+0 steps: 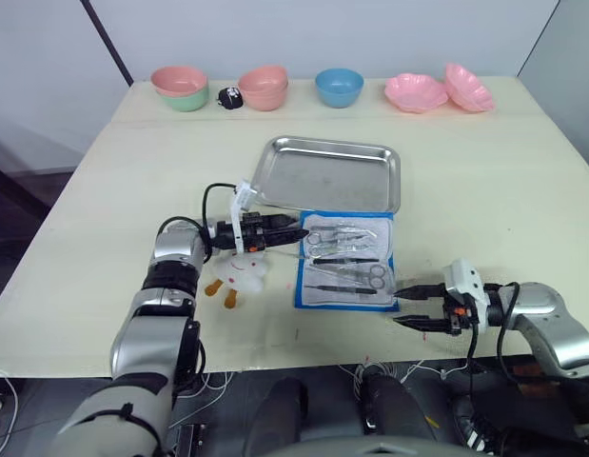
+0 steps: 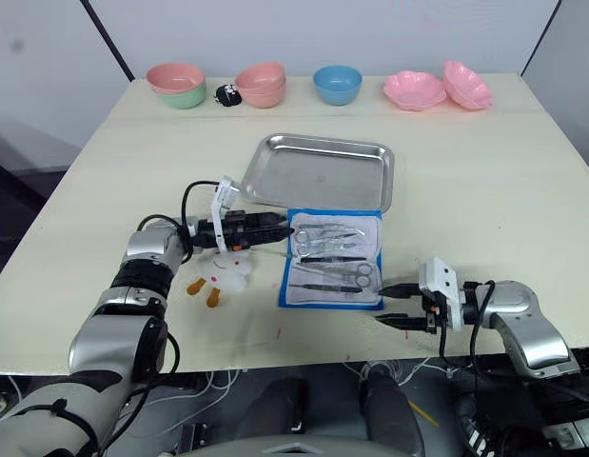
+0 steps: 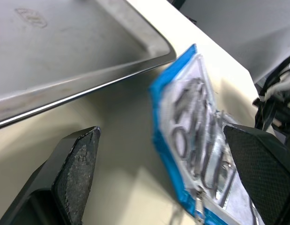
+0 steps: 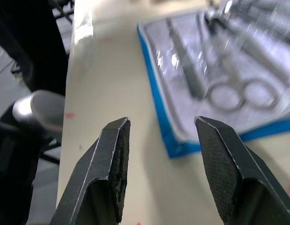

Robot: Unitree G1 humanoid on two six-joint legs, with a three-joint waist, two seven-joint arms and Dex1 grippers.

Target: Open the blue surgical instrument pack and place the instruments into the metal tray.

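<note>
i see the flat blue rectangular instrument pack (image 1: 346, 260) lying opened, thin silver instruments (image 1: 346, 255) on it, touching the shiny steel tray (image 1: 327, 174) at its 6 o'clock. left gripper (image 1: 299, 235) spread wide at the pack's 9 o'clock edge; right gripper (image 1: 402, 306) open, empty, by its 5 o'clock corner.

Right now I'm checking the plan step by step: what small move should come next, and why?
Probably ease the open right gripper forward onto the pack's near right corner. The blue surgical instrument pack lies flat with the instruments still inside, and the open left gripper already sits at its left edge.
</note>
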